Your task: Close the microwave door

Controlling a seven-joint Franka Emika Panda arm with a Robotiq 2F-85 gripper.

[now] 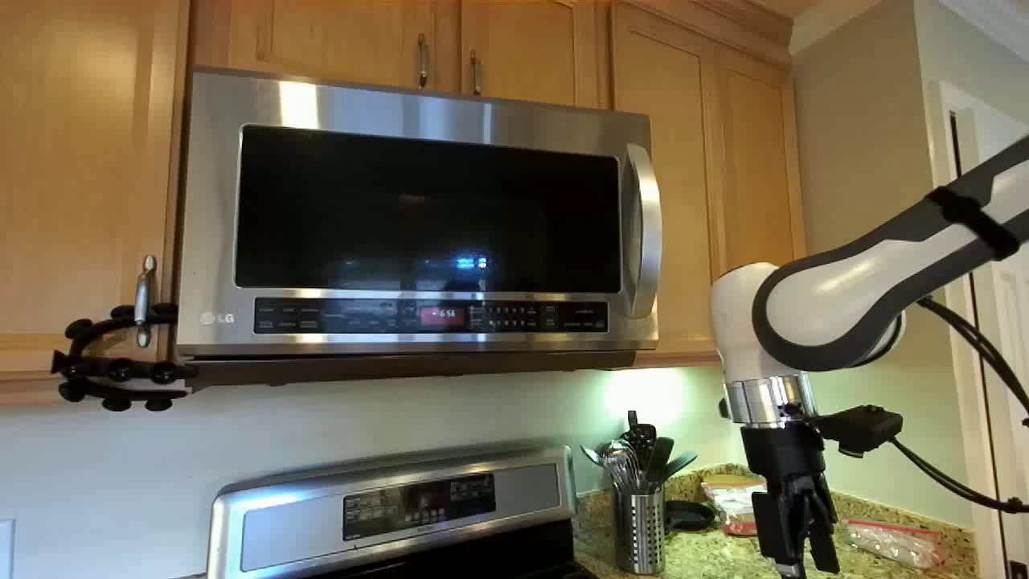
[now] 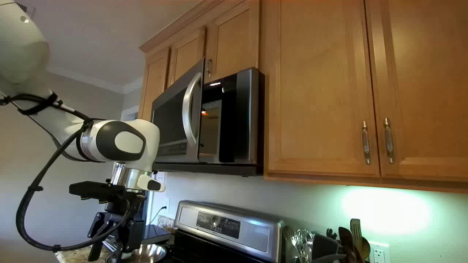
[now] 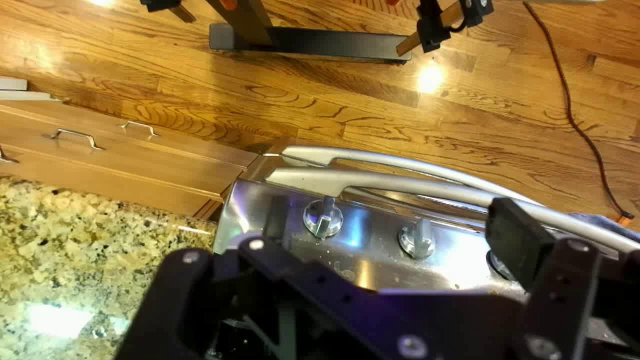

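Note:
The microwave door (image 1: pixel 426 209) has a steel frame, a dark glossy window and a curved steel handle (image 1: pixel 645 233). In an exterior view the door (image 2: pixel 172 113) stands partly open, swung out from the microwave body (image 2: pixel 248 117); its handle (image 2: pixel 187 109) is at the free edge, and the black front behind it shows. My gripper (image 1: pixel 796 535) points down, below and to the left of the door there. It also shows below the door (image 2: pixel 113 246), apart from it. In the wrist view my gripper (image 3: pixel 392 222) has its fingers wide apart with nothing between them; the door is out of that view.
A stove with a steel control panel (image 1: pixel 522 490) stands below the microwave. A steel utensil holder (image 1: pixel 641 527) and plastic bags (image 1: pixel 892 543) are on the granite counter. Wooden cabinets (image 2: pixel 318 91) surround the microwave. A metal bowl (image 2: pixel 148 252) is near the gripper. Oven handles (image 3: pixel 400 182) show below.

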